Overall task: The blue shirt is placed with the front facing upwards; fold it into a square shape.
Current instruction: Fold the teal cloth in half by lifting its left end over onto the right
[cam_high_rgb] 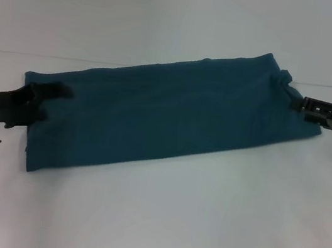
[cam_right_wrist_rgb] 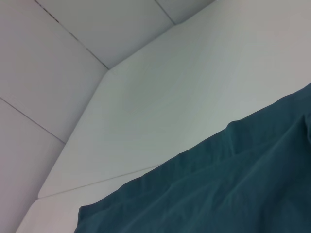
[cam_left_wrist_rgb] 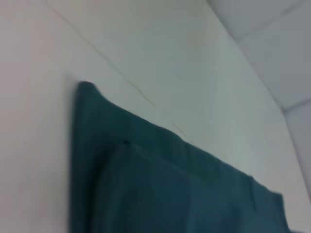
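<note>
So the blue shirt [cam_high_rgb: 167, 115] is sitting mid-worktop as a long folded band, running from about 8 o'clock up to 2 o'clock in our head view. No lettering showing, just plain teal cloth with a few soft creases and a small bunched bit at the 2 o'clock end. In the left wrist view the shirt [cam_left_wrist_rgb: 160, 189] shows at least two stacked layers, one edge stepped back from the other, lying flat on the white worktop [cam_left_wrist_rgb: 170, 58]. The right wrist view has the cloth [cam_right_wrist_rgb: 218, 189] rippled a little, with bare worktop [cam_right_wrist_rgb: 184, 97] beyond it.

Our left gripper [cam_high_rgb: 46, 97] is at the 8 o'clock end, both dark fingers over the fabric, with the jaws open above that short edge. The right gripper [cam_high_rgb: 301, 105] is at the 2 o'clock end with its tip right at the shirt's edge; we honestly can't tell whether those jaws are pinching cloth or not.
</note>
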Motion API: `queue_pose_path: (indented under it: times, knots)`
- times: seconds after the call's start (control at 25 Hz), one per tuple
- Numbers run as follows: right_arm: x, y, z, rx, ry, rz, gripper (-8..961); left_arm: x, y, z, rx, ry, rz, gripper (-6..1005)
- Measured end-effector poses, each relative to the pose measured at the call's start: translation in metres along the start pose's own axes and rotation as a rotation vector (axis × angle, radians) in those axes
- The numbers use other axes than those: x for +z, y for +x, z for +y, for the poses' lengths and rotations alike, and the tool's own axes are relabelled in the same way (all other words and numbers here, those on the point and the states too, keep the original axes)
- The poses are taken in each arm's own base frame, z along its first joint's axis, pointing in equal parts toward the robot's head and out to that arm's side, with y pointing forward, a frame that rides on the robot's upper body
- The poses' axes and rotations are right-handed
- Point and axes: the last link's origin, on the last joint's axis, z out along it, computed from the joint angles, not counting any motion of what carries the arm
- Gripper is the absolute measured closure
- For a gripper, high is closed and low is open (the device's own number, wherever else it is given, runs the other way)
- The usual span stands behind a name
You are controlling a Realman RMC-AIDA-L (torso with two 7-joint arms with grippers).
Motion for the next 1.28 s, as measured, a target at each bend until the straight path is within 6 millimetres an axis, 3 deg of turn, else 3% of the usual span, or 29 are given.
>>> queue_pose_path:
  times: [0.52,0.8,1.28]
  knots:
    - [0.007,0.003,0.003,0.000,-0.003,-0.003,169,0.025,-0.004,-0.009,-0.031,0.094,0.148,126]
    - [0.008,0.002,0.003,-0.002,-0.003,-0.005,169,0.034,-0.010,-0.015,-0.014,0.139,0.138,134]
    - [0.009,0.001,0.005,0.000,-0.009,-0.010,169,0.027,-0.004,-0.016,-0.003,0.127,0.143,148]
